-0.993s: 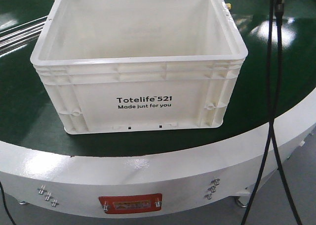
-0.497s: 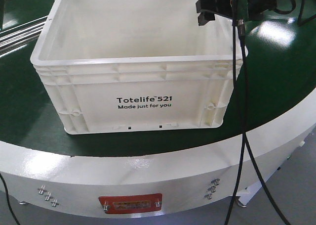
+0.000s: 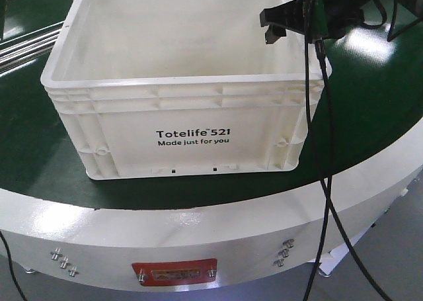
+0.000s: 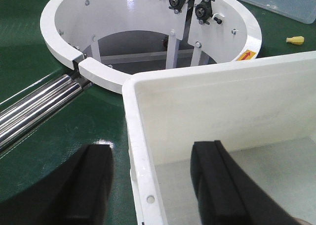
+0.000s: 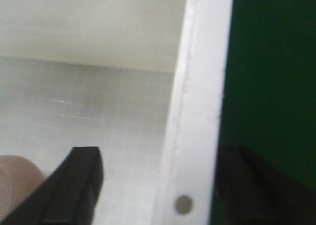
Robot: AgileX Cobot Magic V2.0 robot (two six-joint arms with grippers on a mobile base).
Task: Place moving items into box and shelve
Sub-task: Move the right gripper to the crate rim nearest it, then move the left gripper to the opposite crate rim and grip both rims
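1. Box (image 3: 185,83) stands on the green table (image 3: 370,116) in the front view, its print facing the camera. Right gripper (image 3: 283,24) hangs at the right rim, toward the back. Its jaw width cannot be read from here. The front wall hides the box floor, so no toys show, and the left gripper cannot be made out.
2. In the left wrist view, the left gripper (image 4: 150,160) is spread wide and holds nothing. One finger (image 4: 94,185) is outside the left wall and the other inside, with the rim between them and unclamped. Only this view shows the white ring (image 4: 54,32) behind the box and a small yellow piece (image 4: 296,39) lying on the table.
3. In the right wrist view, the right gripper (image 5: 160,158) is also wide and empty, straddling the right rim. Its inner finger is over the box floor and its outer finger over the green. Here a blurred pink-brown shape (image 5: 15,185) shows inside the box at the frame's edge. It may be a toy, but that cannot be told.
4. Loading looks finished or nearly so. Clamping both walls, lifting and shelving are all left to do.
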